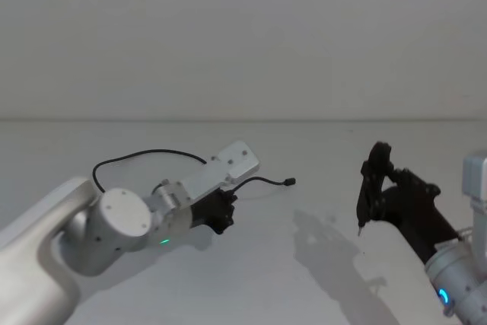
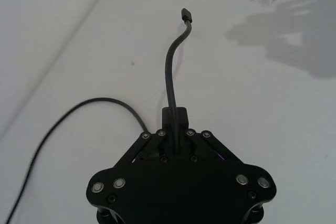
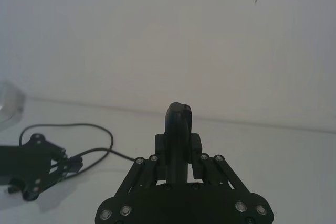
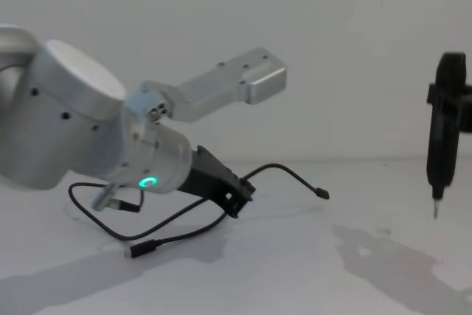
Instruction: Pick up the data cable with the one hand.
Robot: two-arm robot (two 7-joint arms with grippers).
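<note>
The data cable (image 1: 144,154) is a thin black cord looping over the white table. My left gripper (image 1: 224,211) is low over the table, shut on the cable (image 2: 169,66) a short way back from one end. That end arches forward past the fingertips to a small plug (image 4: 322,193) held just off the surface. The cord's other plug (image 4: 140,250) lies on the table beneath the left arm. My right gripper (image 1: 374,188) hangs above the table at the right, shut on a slim black pen-shaped tool (image 4: 441,123) with its metal tip pointing down.
The white table (image 1: 304,272) runs back to a plain white wall. A short wire with a silver connector (image 4: 110,201) hangs under the left wrist. The right arm's shadow falls on the table between the two grippers.
</note>
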